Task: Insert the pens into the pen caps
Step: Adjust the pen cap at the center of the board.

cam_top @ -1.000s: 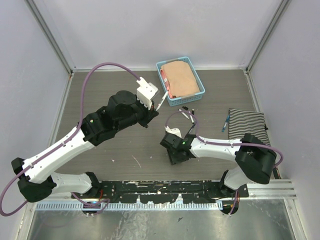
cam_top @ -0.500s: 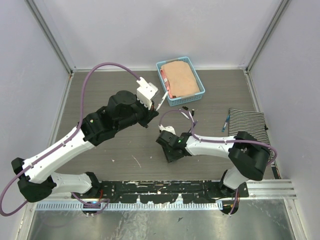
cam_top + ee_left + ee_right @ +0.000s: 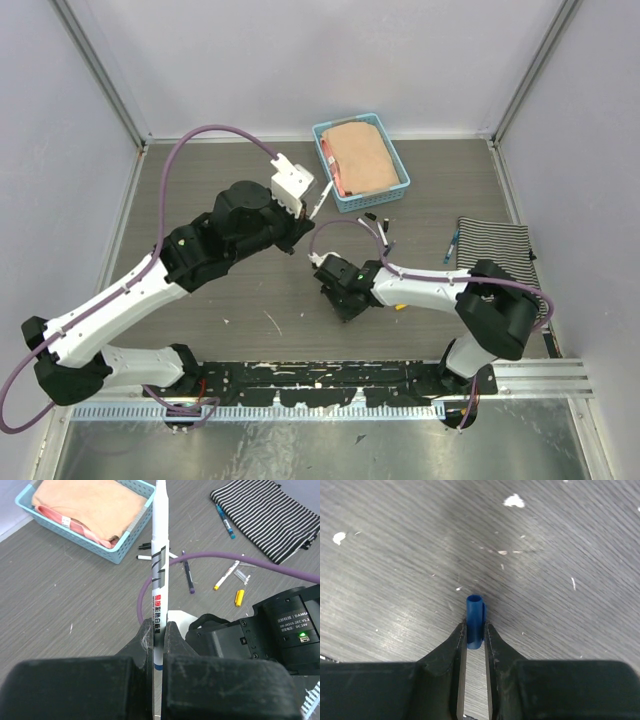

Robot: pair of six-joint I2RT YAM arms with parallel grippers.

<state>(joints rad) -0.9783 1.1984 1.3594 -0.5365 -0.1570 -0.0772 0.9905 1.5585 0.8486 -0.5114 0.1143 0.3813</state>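
Note:
My left gripper [image 3: 158, 630] is shut on a white pen [image 3: 160, 555], which sticks up and forward out of the jaws above the table. From above, this pen [image 3: 320, 201] shows just in front of the basket. My right gripper [image 3: 475, 630] is down at the table, and its two fingers press the sides of a small blue pen cap [image 3: 475, 617] with the open end pointing away. In the top view the right gripper [image 3: 343, 300] is at mid-table. More pens [image 3: 188, 577] and a yellow cap [image 3: 240, 597] lie loose on the table.
A blue basket [image 3: 372, 198] with folded cloth stands at the back. A striped pouch [image 3: 495, 250] lies at the right with a blue pen [image 3: 451, 246] beside it. The right arm's purple cable [image 3: 225, 557] loops over the loose pens.
My right gripper has moved left across the table and its jaws have closed onto the blue cap. The left arm with its pen has hardly moved.

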